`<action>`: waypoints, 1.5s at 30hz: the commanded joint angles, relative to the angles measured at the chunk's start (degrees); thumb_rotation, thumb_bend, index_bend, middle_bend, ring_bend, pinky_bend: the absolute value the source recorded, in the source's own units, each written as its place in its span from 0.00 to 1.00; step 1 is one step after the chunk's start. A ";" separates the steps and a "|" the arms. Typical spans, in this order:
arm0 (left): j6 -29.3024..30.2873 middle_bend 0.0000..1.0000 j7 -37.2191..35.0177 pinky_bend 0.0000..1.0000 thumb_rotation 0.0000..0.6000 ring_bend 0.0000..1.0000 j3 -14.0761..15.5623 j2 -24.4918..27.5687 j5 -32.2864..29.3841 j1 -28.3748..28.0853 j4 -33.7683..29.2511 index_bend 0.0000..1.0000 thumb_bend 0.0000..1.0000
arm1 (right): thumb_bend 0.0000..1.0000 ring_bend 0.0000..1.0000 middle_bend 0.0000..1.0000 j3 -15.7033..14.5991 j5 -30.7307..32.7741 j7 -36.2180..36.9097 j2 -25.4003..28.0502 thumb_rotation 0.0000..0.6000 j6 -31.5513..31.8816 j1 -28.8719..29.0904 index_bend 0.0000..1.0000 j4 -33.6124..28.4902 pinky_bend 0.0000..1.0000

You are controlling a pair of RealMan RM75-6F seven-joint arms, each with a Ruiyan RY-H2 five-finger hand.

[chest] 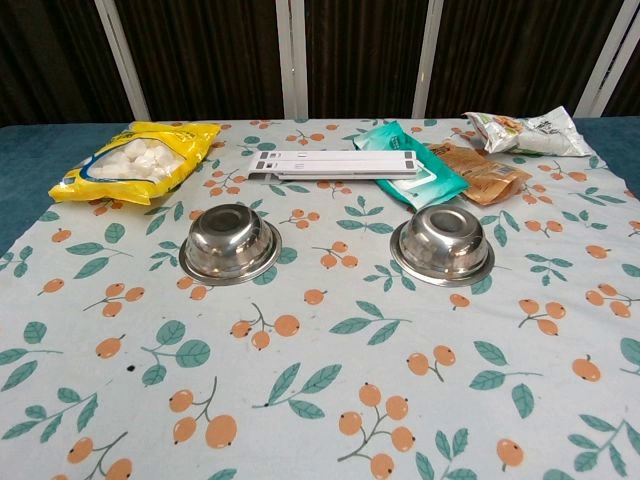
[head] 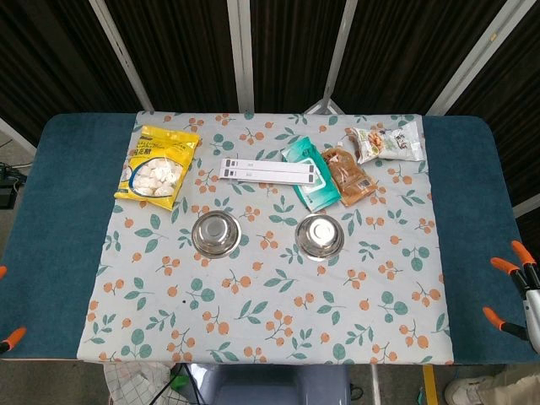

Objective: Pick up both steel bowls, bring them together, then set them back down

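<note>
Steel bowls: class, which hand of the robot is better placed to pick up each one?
Both hands show at the sides of the head view, so judge by side. The left bowl lies left of centre: probably the left hand. The right bowl lies right of centre: right hand.

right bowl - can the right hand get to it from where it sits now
Probably yes. The right hand sits at the table's right edge, and only bare floral cloth lies between it and the right bowl; the snack packets lie behind the bowl.

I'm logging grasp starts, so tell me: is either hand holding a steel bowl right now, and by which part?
Nothing is held. Both steel bowls, the left bowl and the right bowl, sit upside down on the tablecloth, and neither hand is near them.
</note>
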 commanded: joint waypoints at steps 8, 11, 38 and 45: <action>-0.33 0.00 -0.56 0.10 1.00 0.00 -0.17 -0.11 0.74 -0.45 0.40 0.17 0.08 | 0.16 0.07 0.09 0.22 0.27 1.16 -0.32 1.00 1.21 -0.70 0.27 -0.35 0.04; -0.72 0.00 -0.82 0.10 1.00 0.00 -0.21 -0.20 0.74 -0.69 0.48 0.17 0.07 | 0.16 0.07 0.09 0.37 0.29 2.05 -0.45 1.00 1.34 -0.68 0.27 -0.52 0.04; -1.98 0.00 -1.95 0.10 1.00 0.00 -1.04 -0.63 -0.50 -1.53 1.42 0.17 0.06 | 0.04 0.07 0.04 6.39 7.45 -4.91 -9.01 1.00 -29.86 21.39 0.06 -4.76 0.00; -3.03 0.00 -0.83 0.10 1.00 0.00 -1.46 -0.93 -2.06 -1.73 1.14 0.17 0.06 | 0.04 0.07 0.04 9.41 17.72 -12.90 -15.93 1.00 -38.39 28.73 0.06 -3.64 0.00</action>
